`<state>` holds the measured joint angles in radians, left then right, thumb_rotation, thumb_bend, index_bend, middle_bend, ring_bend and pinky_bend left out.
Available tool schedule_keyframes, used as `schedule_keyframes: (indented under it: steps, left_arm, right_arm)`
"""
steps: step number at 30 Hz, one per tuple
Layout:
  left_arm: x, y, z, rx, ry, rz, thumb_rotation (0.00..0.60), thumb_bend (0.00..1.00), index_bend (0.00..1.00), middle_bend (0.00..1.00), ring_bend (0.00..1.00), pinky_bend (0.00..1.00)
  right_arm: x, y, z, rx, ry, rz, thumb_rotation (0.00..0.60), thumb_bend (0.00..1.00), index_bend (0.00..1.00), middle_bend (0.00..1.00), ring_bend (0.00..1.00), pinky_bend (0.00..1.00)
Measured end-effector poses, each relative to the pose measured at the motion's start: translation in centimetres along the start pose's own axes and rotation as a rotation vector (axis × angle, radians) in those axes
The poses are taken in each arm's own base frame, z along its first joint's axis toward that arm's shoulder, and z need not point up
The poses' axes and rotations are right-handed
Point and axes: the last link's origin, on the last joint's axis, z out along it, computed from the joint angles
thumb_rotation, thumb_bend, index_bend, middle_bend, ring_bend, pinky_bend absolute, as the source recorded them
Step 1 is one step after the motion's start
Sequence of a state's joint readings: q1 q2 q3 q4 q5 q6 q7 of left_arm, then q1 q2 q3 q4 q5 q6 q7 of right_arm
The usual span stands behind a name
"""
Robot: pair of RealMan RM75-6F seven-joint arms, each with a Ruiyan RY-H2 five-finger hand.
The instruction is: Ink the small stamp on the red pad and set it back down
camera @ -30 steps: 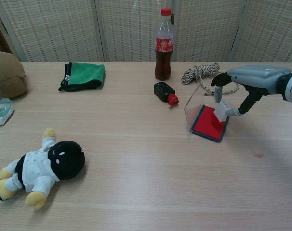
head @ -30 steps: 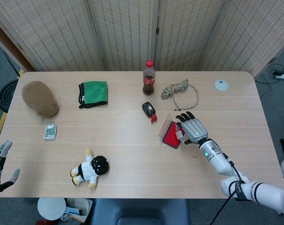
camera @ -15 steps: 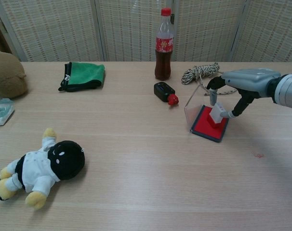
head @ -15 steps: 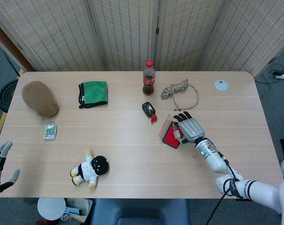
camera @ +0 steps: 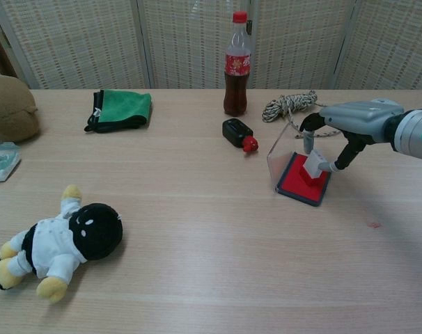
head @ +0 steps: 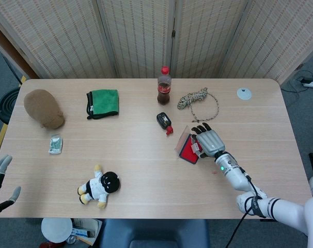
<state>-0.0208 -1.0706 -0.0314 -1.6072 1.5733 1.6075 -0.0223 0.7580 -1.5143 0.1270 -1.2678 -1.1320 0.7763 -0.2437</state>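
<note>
- A long wooden table (head: 146, 165) carries scattered objects, among them a cola bottle (camera: 237, 64).
- The right hand (camera: 350, 125) reaches in over the table's right side, fingers pinched on the small stamp (camera: 312, 165).
- The left hand (head: 0, 178) idles at the near left edge, fingers apart, holding nothing.
- The red pad (camera: 294, 182) lies with its clear lid (camera: 278, 154) raised, exposing the ink.
- The stamp stands face-down on the pad, apparently to take up ink.
</note>
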Motion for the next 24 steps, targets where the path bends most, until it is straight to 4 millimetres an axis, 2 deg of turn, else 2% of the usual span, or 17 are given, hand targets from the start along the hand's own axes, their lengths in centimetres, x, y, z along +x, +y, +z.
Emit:
schedule_keyframes:
  steps: [7,13,19,24]
  left_arm:
    - [0.0,0.0,0.0,-0.001,0.002,0.000,0.600,0.34,0.02,0.00,0.02,0.07]
    - [0.0,0.0,0.0,-0.003,0.000,0.003,0.600,0.34,0.02,0.00,0.02,0.07]
    - [-0.3,0.1,0.1,-0.004,-0.005,0.018,0.600,0.34,0.02,0.00,0.02,0.07]
    - [-0.5,0.2,0.4,0.002,-0.009,0.022,0.600,0.34,0.02,0.00,0.02,0.07]
  right_arm:
    - [-0.1,0.0,0.0,0.000,0.000,0.006,0.600,0.34,0.62,0.15,0.10,0.00]
    - [1.0,-0.1,-0.5,0.011,0.026,0.025,0.600,0.34,0.62,0.15,0.10,0.00]
    - [2.6,0.2,-1.8,0.014,0.053,0.033,0.600,0.35,0.62,0.15,0.10,0.00]
    - [3.7,1.1,-3.8,0.009,0.049,0.023,0.600,0.35,0.62,0.15,0.10,0.00]
